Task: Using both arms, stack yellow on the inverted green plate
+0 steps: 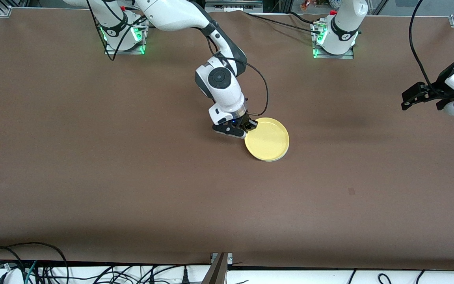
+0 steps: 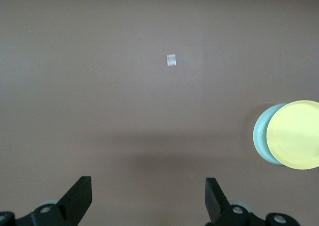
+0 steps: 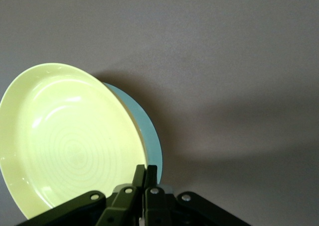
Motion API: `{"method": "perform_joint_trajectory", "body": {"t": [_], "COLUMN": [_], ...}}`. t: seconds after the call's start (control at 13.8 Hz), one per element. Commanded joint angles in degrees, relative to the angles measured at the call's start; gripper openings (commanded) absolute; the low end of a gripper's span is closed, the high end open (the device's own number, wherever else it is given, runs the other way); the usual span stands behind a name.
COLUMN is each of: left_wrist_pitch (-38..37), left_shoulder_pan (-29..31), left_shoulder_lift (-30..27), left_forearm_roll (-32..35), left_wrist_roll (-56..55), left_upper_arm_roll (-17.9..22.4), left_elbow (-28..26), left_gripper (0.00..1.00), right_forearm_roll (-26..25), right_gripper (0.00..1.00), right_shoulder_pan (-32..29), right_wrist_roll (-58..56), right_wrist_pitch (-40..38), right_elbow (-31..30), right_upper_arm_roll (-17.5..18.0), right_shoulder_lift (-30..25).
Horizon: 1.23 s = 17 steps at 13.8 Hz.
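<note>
From the front, we see the yellow (image 1: 267, 139) lying mid-counter (image 1: 132, 177), the right gripper (image 1: 246, 127) pinching its rim, arm bent down. Left wrist view: left gripper (image 2: 148, 198) wide over bare counter, well apart from the yellow, which overlaps the green plate (image 2: 261, 134). Right wrist view: fingers (image 3: 138, 178) clamp the yellow's rim.

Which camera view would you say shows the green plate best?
The right wrist view: the green plate shows as a crescent under the yellow plate. The left wrist view shows a smaller sliver; the front view hides it almost wholly.
</note>
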Motion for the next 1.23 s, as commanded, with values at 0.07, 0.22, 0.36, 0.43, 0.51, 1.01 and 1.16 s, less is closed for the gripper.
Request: {"method": "perform_joint_trajectory", "body": {"t": [0.07,0.22,0.36,0.43,0.51,1.01,1.16], "left_wrist_pitch": [1.4,-2.1,-2.4,-2.5,-2.5,-2.5,-2.5], "left_shoulder_pan": [0.1,0.3,0.3,0.3,0.3,0.3,0.3], "left_shoulder_lift": [-1.2,-0.8,-0.8,-0.8,-0.7,-0.5,-0.5], "left_forearm_roll": [-1.2,-1.4,-0.7,-0.6,-0.6,-0.4,-0.5], "left_wrist_roll": [1.3,0.6,0.6,0.6,0.7,0.7,0.8], "left_upper_arm_roll": [1.5,1.4,1.0,1.0,1.1,0.9,1.0], "left_elbow": [-1.8,-0.2,-0.2,-0.3,-0.3,-0.2,-0.2], "left_gripper": [1.00,1.00,1.00,1.00,1.00,1.00,1.00], "right_forearm_roll": [-0.1,0.0,0.0,-0.2,-0.4,1.0,1.1], "right_gripper": [0.46,1.00,1.00,1.00,1.00,1.00,1.00], "right_shoulder_pan": [0.3,0.4,0.3,-0.2,-0.5,-5.1,-6.0], "right_wrist_roll": [1.3,1.7,1.7,1.2,0.2,-23.6,-27.7], "right_wrist_pitch": [1.3,1.1,0.6,-0.9,-4.8,-33.4,-39.3], "right_elbow": [2.6,2.6,2.6,2.6,2.6,1.6,0.0], "right_upper_arm_roll": [-0.1,-0.1,-0.3,-0.6,-2.8,-18.7,-22.1], "right_shoulder_lift": [2.2,1.6,0.5,-0.6,-2.2,-18.0,-23.6]}}
